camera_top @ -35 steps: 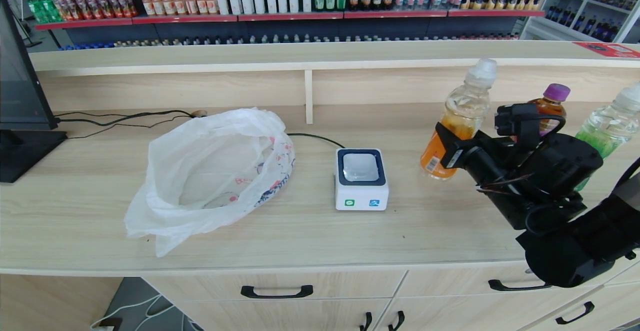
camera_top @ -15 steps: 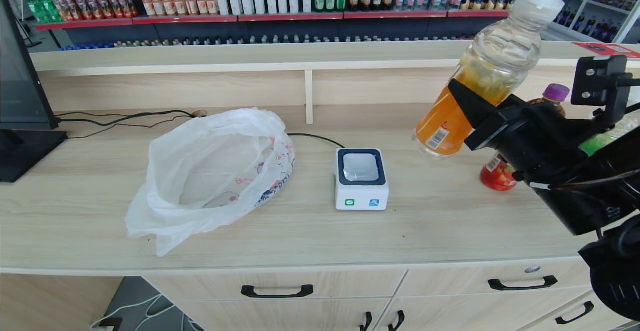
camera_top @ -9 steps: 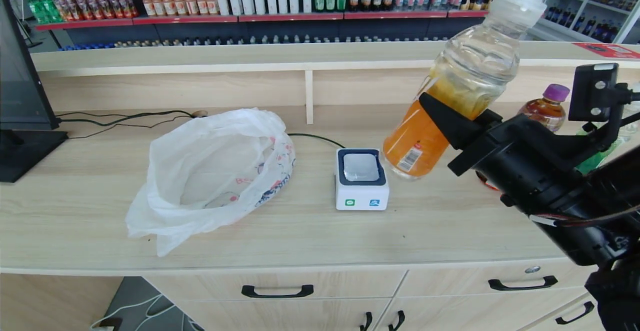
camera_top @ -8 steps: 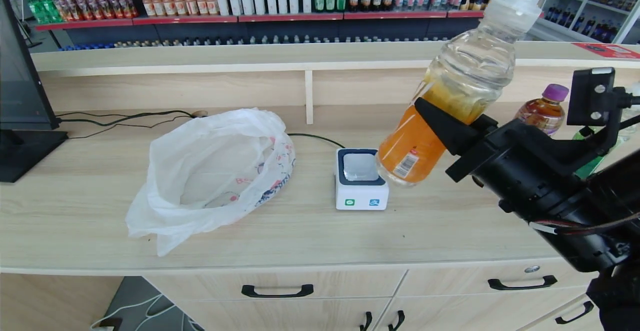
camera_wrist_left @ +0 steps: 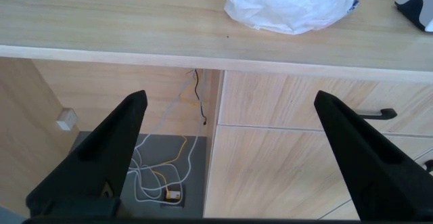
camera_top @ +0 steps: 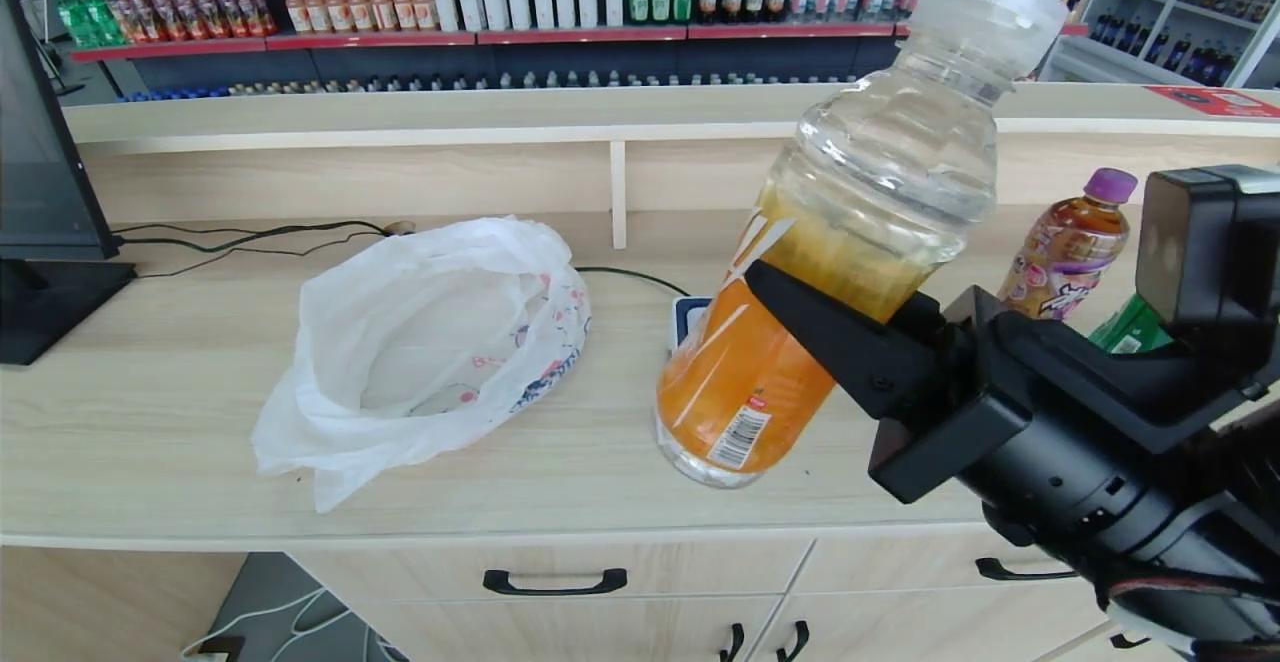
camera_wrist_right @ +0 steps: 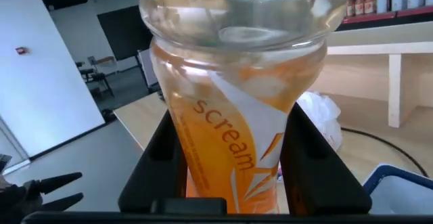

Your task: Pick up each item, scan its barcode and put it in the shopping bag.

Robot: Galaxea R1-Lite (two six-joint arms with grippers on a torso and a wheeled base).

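Your right gripper (camera_wrist_right: 237, 160) is clamped around the waist of the orange drink bottle (camera_top: 850, 202), which is held tilted above the counter (camera_top: 150, 412), close over the scanner (camera_top: 684, 320). Expect a failed read: the barcode faces the front, not the scanner window. Lowering further may knock the base against the scanner. The shopping bag (camera_top: 430, 342) lies open beside it, with nothing between. A purple-capped bottle (camera_top: 1070, 247) stands beyond the arm. The left gripper (camera_wrist_left: 230, 97) hangs spread wide below the counter edge

Right hand (camera_wrist_right: 237, 153) clamped, left hand (camera_wrist_left: 230, 102) spread wide
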